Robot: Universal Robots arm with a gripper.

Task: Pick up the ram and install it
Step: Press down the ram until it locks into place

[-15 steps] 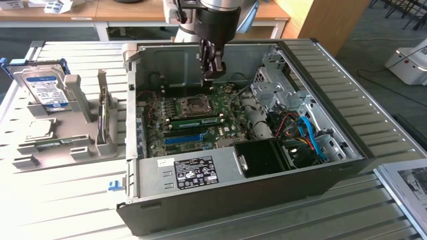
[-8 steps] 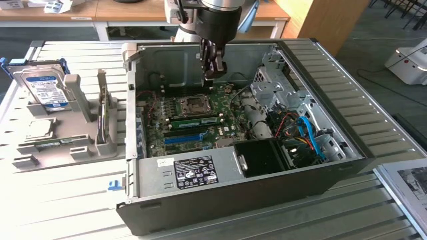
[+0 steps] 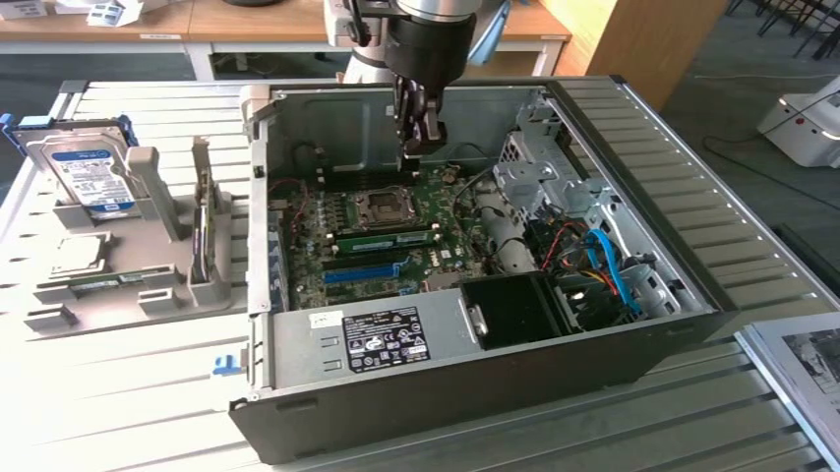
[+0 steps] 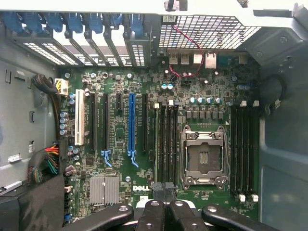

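Slatted metal table carries an open computer case with its motherboard exposed. Gripper hangs inside the case over the board's far edge, jaws together, holding nothing. Ram sits seated in a slot just beside the CPU socket.

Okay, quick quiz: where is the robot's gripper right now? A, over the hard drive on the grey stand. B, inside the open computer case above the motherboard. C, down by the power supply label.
B: the gripper hangs inside the open computer case, above the motherboard.
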